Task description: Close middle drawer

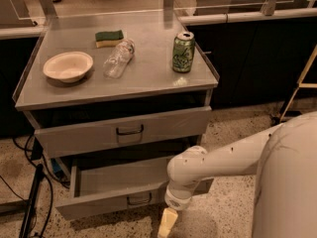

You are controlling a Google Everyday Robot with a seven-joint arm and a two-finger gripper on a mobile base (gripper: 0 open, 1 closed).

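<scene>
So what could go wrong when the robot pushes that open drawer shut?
The end effector hangs low, beside the handle of the middle drawer, so a push might slip under the front panel or twist the drawer crooked. A hard shove could also shake the cabinet and tip the green can on top.
</scene>
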